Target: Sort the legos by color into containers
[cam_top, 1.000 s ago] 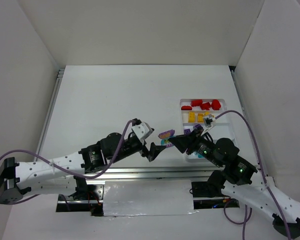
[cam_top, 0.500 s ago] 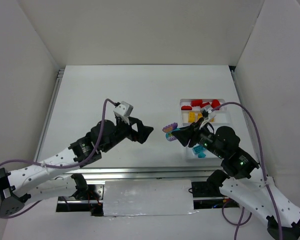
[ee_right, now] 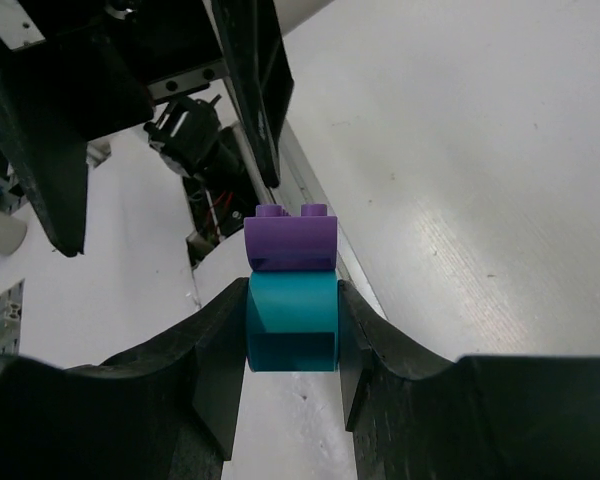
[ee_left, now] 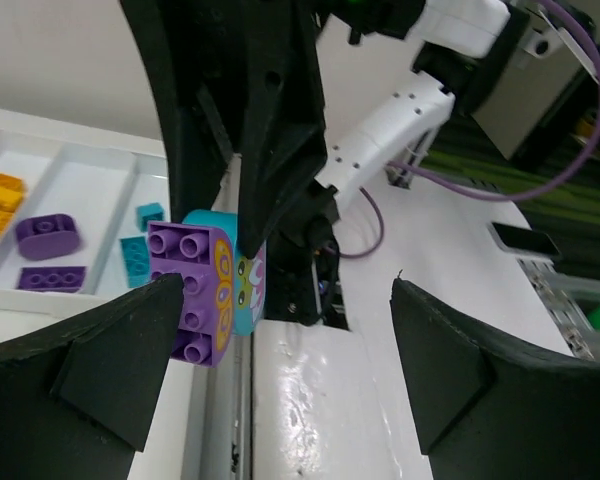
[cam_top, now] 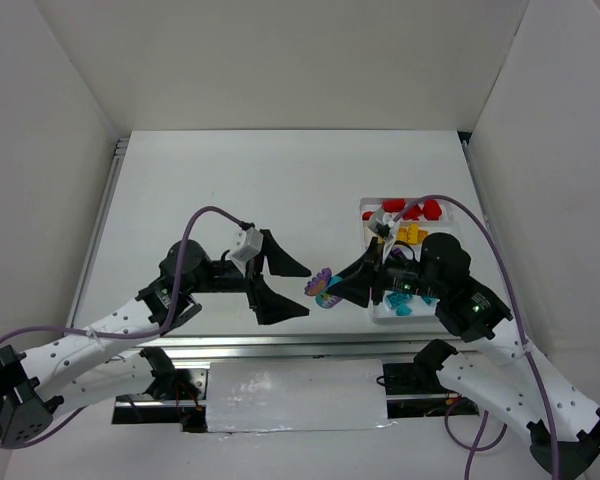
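Shows the left end effector (cam_top: 308, 291) drawn back from the purple-and-teal lego cluster (cam_top: 323, 288) over the last second, then swung round to face it again, just apart. Shows the cluster carried slightly leftward meanwhile, already off the tray (cam_top: 463, 245) and out above the table (cam_top: 200, 190). Suggests a two-arm pull to split the colours before either brick can be binned; not yet begun. Leaves the left end effector spread almost fully, empty, touching nothing, with the cluster ahead between its fingers (ee_left: 90, 360). Leaves the right end effector (cam_top: 342, 290) partly closed, clamped on the teal brick (ee_right: 292, 340), with the purple brick (ee_right: 290, 240) projecting free beyond the tips.
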Robot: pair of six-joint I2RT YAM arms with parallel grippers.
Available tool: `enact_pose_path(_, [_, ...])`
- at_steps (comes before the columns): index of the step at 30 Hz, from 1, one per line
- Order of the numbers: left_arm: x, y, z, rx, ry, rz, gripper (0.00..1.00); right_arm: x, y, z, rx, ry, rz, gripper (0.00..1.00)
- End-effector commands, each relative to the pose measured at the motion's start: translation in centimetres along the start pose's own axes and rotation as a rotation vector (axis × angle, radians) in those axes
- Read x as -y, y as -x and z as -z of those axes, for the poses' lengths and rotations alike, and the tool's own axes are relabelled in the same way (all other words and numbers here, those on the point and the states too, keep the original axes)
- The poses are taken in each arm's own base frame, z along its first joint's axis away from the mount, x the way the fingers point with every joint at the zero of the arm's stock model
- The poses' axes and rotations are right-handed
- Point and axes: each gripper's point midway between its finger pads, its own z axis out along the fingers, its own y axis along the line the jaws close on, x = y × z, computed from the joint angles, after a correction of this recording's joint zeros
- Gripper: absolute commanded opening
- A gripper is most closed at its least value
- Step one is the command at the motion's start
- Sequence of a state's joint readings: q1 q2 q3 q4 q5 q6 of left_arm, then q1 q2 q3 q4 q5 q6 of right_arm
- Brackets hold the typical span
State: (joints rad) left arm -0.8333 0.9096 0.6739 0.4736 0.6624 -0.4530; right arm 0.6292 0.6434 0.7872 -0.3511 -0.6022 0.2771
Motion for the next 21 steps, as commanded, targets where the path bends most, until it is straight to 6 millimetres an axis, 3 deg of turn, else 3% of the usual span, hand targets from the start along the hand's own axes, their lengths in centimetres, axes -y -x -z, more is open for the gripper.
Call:
enact_pose_path(1, [2.9, 0.7, -0.3, -0.003, -0.192, -0.05, 0.97, -2.2, 2.1, 0.9, 0.036, 0.083, 0.08, 0.0])
enact_pose_path(8, [0.9, -0.5, -1.4, -0.055, -0.136, -0.012, 0.93, -4.2, 2.1, 1.7, 0.05, 0.178, 0.139, 0.0])
enact_pose_path(15, [1.5, -0.3, -2.0, -0.058, -0.198, 0.002, 0.83, -4.7, 1.5, 1.3, 0.006, 0.239, 0.138, 0.0])
enact_pose_path(21, [2.5, 0.1, -1.8, -0.047, -0.253, -0.009, 0.64, -4.5, 1.4, 1.0, 0.003, 0.249, 0.133, 0.0])
